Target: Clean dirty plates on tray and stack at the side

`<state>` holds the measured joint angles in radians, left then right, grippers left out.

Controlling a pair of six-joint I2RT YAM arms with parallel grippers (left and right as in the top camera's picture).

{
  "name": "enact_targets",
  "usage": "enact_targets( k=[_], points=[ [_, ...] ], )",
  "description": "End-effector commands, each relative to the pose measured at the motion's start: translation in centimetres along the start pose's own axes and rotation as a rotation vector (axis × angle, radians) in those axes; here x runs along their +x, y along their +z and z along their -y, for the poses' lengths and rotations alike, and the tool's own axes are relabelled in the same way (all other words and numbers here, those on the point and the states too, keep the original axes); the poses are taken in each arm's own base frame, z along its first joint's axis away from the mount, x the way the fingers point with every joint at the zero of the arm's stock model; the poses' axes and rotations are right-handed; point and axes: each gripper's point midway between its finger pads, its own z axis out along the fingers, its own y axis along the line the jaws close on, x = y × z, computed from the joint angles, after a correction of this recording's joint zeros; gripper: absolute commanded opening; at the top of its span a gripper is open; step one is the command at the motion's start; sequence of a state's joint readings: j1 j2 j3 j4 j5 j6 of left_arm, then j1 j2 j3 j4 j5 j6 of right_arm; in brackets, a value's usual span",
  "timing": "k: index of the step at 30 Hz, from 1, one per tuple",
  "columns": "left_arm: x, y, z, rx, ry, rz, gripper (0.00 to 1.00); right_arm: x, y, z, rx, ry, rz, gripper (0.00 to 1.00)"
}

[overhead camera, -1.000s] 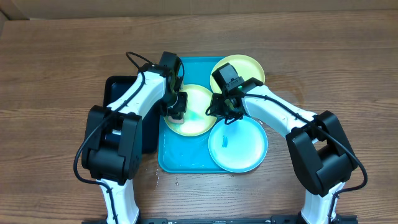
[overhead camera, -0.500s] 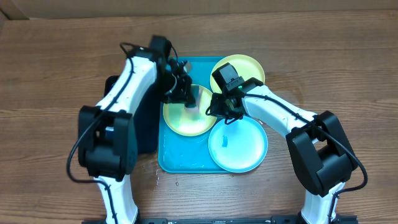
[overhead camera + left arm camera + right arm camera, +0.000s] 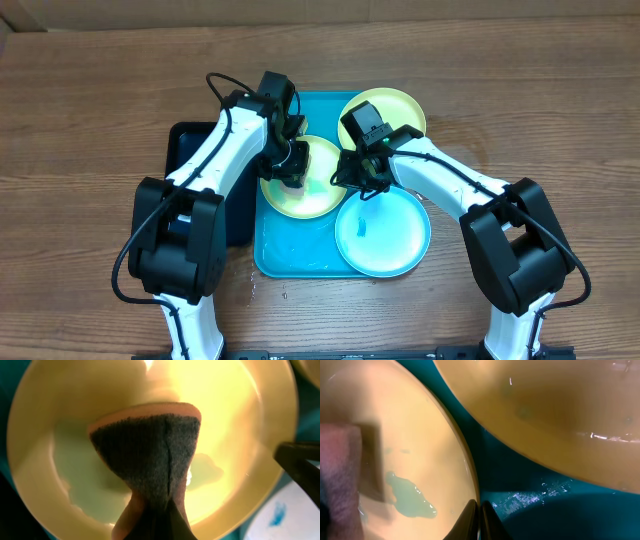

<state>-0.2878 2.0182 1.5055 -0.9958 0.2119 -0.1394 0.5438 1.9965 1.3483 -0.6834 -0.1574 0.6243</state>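
Brown wood-grain worktop (image 3: pixel 100 100) carries the blue tray (image 3: pixel 300 255) at its middle, with a narrower black tray (image 3: pixel 190 140) touching its left side. Three plates lie on the blue tray. The left yellow-green plate (image 3: pixel 322 190) sits fully inside it. The far yellow-green plate (image 3: pixel 405 105) overhangs the far right corner. The light blue plate (image 3: pixel 395 240) overhangs the near right edge and shows a small blue smear (image 3: pixel 362 228) on its pale centre. The left claw (image 3: pixel 290 172) is over the left yellow-green plate and pinches a sponge (image 3: pixel 150 455) so tightly that it is squeezed narrow at the fingers. The sponge's dark scouring face, edged in orange, is turned sideways above the plate's inner surface. A thin wet patch (image 3: pixel 410 497) lies on the plate just beside it. The right claw (image 3: pixel 352 178) sits at the right rim of that same plate, between the other two plates. Its fingers are drawn almost together, nipping the rim. Wet glints show on the bare tray floor beside them.
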Motion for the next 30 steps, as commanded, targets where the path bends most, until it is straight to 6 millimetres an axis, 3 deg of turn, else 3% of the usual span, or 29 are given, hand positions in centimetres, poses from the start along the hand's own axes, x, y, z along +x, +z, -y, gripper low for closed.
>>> enact_targets(
  k=[1,6,13,20,24,26,30],
  points=[
    [-0.5,0.2,-2.0,-0.106,-0.034,0.04,0.04,0.3,-0.1,-0.4,-0.014,-0.009,-0.007,0.04],
    [-1.0,0.8,-2.8,-0.141,-0.055,0.065,0.04,0.3,-0.1,-0.4,-0.014,-0.009,-0.007,0.04],
    [0.2,3.8,-2.7,-0.112,-0.09,0.056,0.04,0.3,-0.1,-0.4,-0.014,-0.009,-0.006,0.04],
    [1.7,5.9,0.5,0.101,-0.064,0.025,0.04,0.2,-0.1,-0.5,-0.016,-0.01,-0.003,0.04],
    [1.3,4.4,4.2,0.323,-0.031,0.014,0.04,0.2,-0.1,-0.5,-0.016,-0.01,-0.003,0.04],
    [0.0,1.4,6.2,0.447,-0.033,0.015,0.04,0.2,-0.1,-0.5,-0.016,-0.01,-0.003,0.04],
    [-1.5,-2.3,7.0,0.441,0.02,0.051,0.04,0.2,-0.1,-0.5,-0.015,-0.01,-0.004,0.04]
  ],
)
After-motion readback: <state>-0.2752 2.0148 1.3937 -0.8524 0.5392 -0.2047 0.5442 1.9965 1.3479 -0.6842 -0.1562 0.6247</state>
